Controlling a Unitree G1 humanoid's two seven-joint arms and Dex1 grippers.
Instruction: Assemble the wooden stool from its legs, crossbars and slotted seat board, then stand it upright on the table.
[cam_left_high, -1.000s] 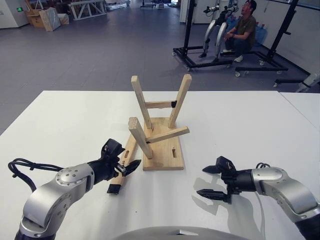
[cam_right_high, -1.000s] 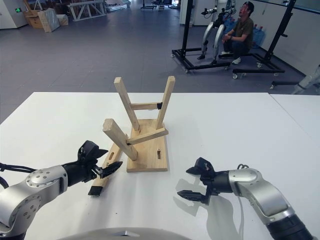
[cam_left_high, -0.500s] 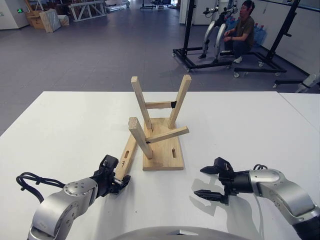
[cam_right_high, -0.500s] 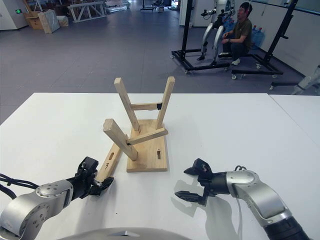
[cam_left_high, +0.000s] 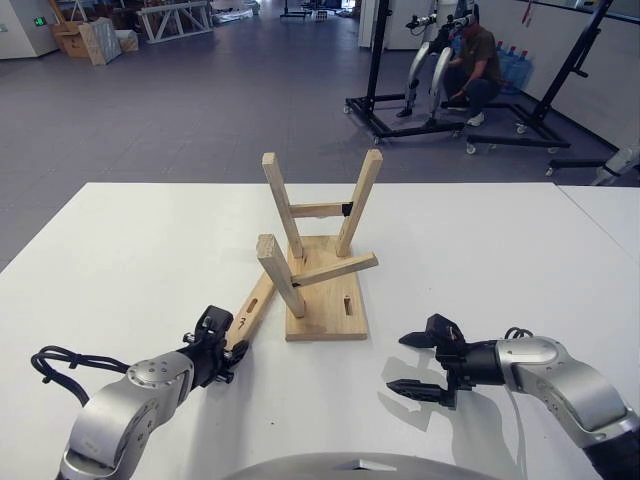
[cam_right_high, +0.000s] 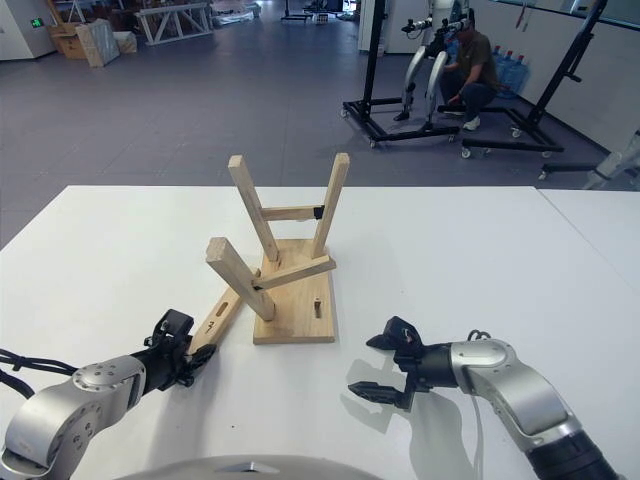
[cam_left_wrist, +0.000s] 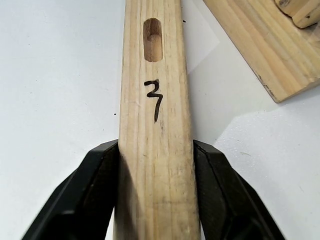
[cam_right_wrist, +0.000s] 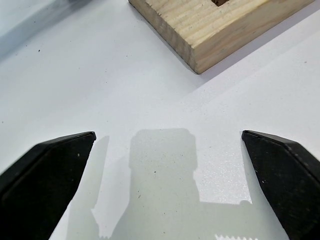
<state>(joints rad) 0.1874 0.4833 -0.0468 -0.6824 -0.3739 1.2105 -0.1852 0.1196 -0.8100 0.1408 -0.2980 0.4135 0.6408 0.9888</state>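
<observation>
Left gripper (cam_left_wrist: 155, 147) is clenched on the near end of the loose leg (cam_left_high: 256, 303). The leg lies flat on the table (cam_left_high: 130, 250) just left of the seat board (cam_left_high: 335, 315), its long axis running from the jaws away toward the board's left edge, so the left arm owns the lift. Right gripper (cam_left_high: 398, 364) hovers off the board's near right corner, jaws spread, empty. A second ago the left jaws were splayed about that end; now they grip it, and the leg lies as it did.
</observation>
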